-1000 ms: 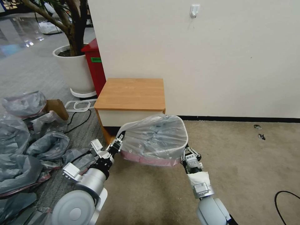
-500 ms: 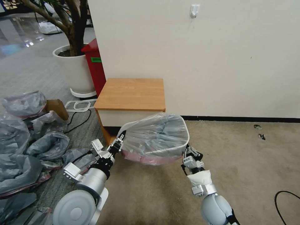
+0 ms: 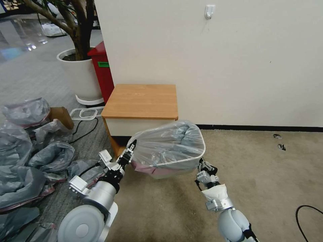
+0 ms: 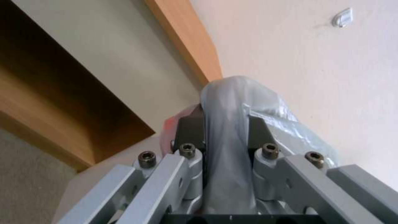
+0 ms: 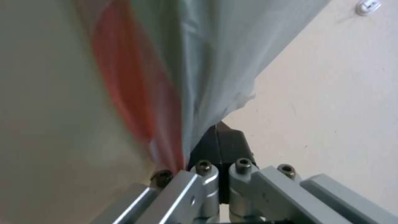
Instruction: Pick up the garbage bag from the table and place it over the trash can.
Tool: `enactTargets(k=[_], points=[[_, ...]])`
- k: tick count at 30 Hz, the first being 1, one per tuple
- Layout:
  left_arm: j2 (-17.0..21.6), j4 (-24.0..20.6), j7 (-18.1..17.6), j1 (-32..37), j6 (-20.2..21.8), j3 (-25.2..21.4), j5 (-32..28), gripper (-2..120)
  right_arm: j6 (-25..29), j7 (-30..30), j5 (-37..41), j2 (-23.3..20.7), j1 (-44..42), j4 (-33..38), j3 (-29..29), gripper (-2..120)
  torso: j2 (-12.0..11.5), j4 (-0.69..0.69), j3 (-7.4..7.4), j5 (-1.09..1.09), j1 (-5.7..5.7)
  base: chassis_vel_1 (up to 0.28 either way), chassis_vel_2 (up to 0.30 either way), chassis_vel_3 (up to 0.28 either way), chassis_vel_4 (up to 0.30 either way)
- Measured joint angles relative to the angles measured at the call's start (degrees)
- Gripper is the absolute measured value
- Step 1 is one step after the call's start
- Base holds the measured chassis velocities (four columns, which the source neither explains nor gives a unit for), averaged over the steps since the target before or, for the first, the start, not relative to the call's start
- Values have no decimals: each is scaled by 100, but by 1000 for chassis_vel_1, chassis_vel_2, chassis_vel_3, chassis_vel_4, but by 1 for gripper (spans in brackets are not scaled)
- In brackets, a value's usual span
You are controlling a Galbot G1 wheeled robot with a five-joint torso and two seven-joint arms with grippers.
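Here, garbage bag over trash can, unlabelled

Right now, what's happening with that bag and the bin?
The thin grey translucent garbage bag is stretched over the small beige plastic trash can on the carpet before the orange-brown wooden table. The left gripper is shut on the bag's edge. The right gripper, fingers together, sits at the opposite side.

Grey garbage bag with pink band; orange-brown table.
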Motion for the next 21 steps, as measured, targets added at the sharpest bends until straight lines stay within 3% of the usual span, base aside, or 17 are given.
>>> enactTargets(k=[21], points=[[-79,34,-17,-99,28,16,-48,12,22,-71,-352,-70,157,-607,184,0,0,0,0,-1,1,0,0,0,0]])
